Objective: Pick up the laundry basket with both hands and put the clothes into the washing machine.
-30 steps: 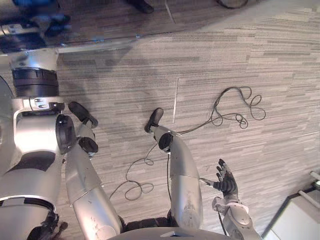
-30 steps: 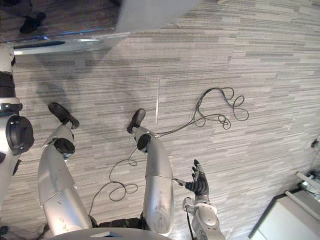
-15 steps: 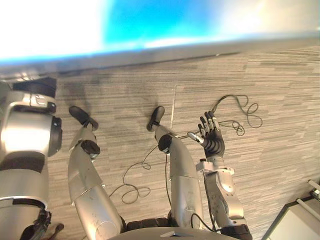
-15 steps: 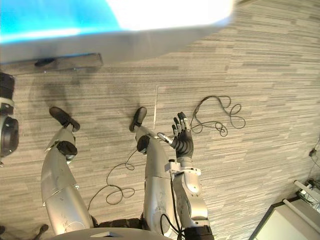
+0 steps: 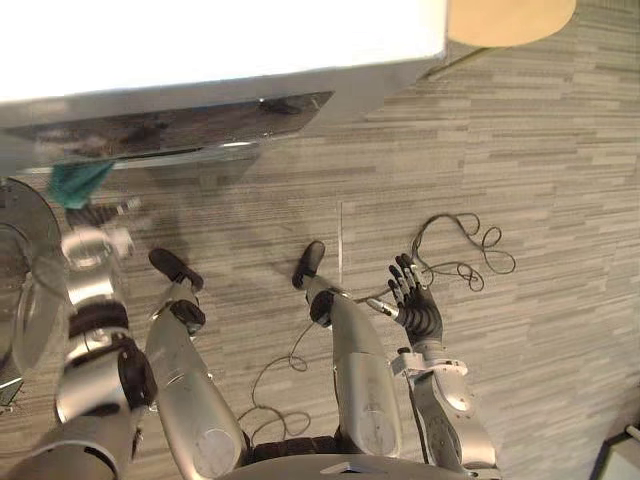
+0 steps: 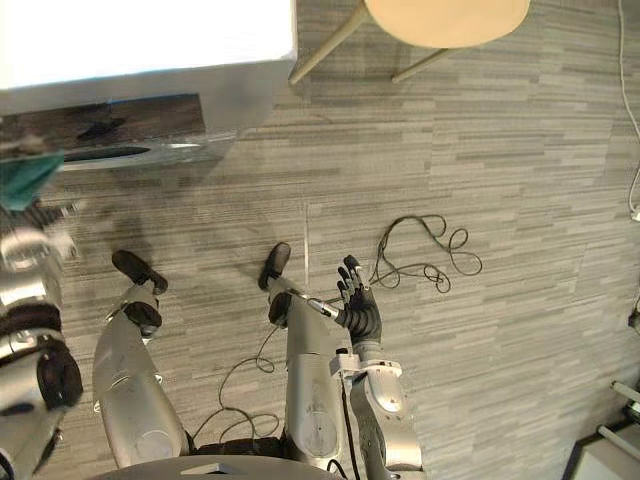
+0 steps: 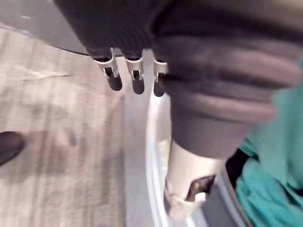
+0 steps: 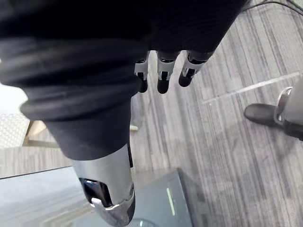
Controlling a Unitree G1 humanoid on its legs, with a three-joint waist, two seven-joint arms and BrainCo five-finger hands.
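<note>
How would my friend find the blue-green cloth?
Start at the big white machine across the top of the head views. Follow its dark grey front to the robot's left. The crumpled teal cloth shows just below, the only brightly coloured thing against the grey striped floor.

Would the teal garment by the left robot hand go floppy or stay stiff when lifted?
The teal garment lies in soft folds, so it would probably hang limp and drape. It looks thin, so likely light, and might catch on the silver rim beside it.
</note>
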